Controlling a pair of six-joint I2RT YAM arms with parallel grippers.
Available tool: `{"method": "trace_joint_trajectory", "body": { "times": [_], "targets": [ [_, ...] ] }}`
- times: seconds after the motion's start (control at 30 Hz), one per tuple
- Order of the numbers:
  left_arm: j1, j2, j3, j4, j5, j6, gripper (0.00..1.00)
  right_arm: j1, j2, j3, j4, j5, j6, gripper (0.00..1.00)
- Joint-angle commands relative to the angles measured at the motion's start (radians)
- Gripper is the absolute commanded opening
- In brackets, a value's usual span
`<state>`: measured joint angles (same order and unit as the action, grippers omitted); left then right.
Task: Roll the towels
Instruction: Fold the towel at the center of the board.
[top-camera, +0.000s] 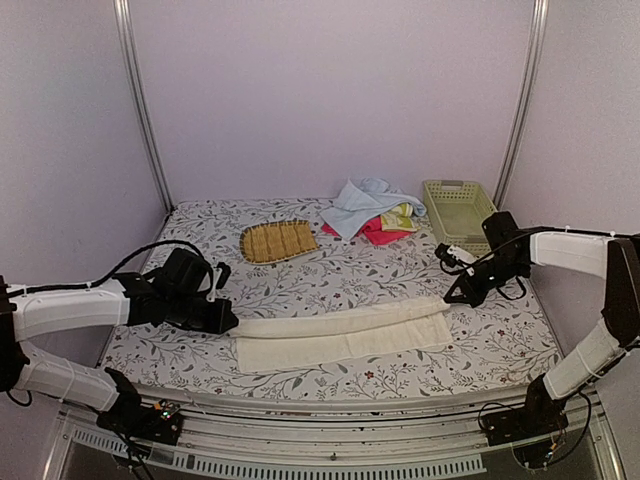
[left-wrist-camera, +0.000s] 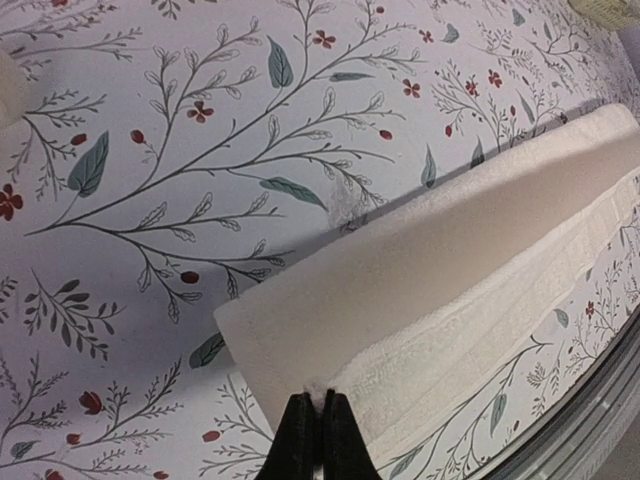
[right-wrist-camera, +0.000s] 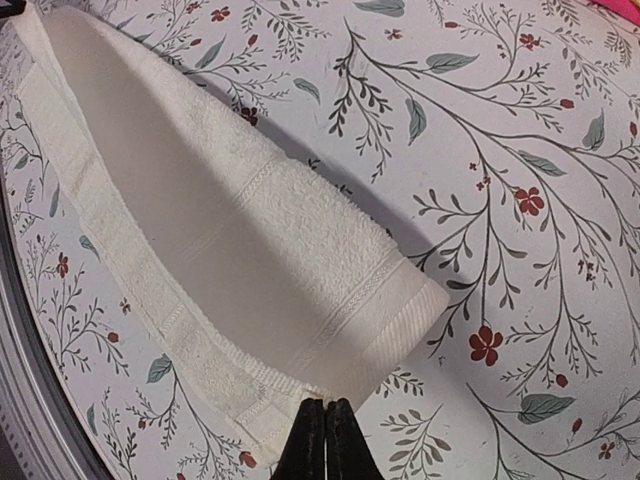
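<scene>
**Cream-white towel (top-camera: 340, 335) lies folded lengthwise along the near edge of the table (top-camera: 200, 225); no towel is rolled yet.**

The left pincer (top-camera: 228, 320) and right pincer (top-camera: 452, 297) are each closed on one end of the upper fold. The light blue towel (top-camera: 355, 203), pink towel (top-camera: 380, 232) and yellow-green towel (top-camera: 400, 215) lie heaped at the far edge beside the basket (top-camera: 458, 212). The heap hides each towel's outline. How many layers each pincer clamps cannot be determined.

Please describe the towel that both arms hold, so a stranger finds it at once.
On the flowered table, look at the near half. The cream towel stretches between the left gripper and the right gripper; unlike the crumpled coloured towels behind, it is one long pale band.
</scene>
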<state>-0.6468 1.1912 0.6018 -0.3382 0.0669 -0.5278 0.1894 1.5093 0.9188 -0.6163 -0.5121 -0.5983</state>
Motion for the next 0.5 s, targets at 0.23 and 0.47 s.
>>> {"method": "trace_joint_trajectory", "body": {
  "times": [0.23, 0.47],
  "targets": [
    [-0.046, 0.045, -0.031, -0.018, 0.070, -0.022, 0.00, -0.007, 0.032, -0.061, -0.014, 0.006, -0.064, 0.02],
    [-0.072, 0.060, -0.055, -0.005, 0.072, -0.042, 0.00, -0.006, 0.075, -0.086, 0.005, 0.029, -0.083, 0.02]
  ]
}}
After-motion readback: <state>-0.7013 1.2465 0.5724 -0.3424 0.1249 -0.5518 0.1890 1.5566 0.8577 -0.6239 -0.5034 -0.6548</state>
